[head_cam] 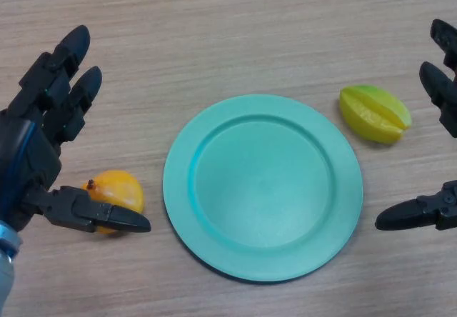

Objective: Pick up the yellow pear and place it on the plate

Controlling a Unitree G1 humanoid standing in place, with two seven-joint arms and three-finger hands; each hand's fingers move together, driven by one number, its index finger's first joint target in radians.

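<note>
A yellow-orange pear (118, 190) lies on the wooden table just left of the plate, partly covered by my left thumb. The round green plate (214, 210) sits in the middle with nothing on it. My left hand (43, 138) hovers over the pear's left side, its fingers straight and spread, the thumb reaching across the fruit's front. At the right edge my right hand (443, 96) shows only in part, open, fingers up and thumb pointing left toward the plate's rim.
A yellow-green star fruit (374, 113) lies right of the plate, between the plate and my right hand. The wooden table (228, 31) extends bare behind the plate.
</note>
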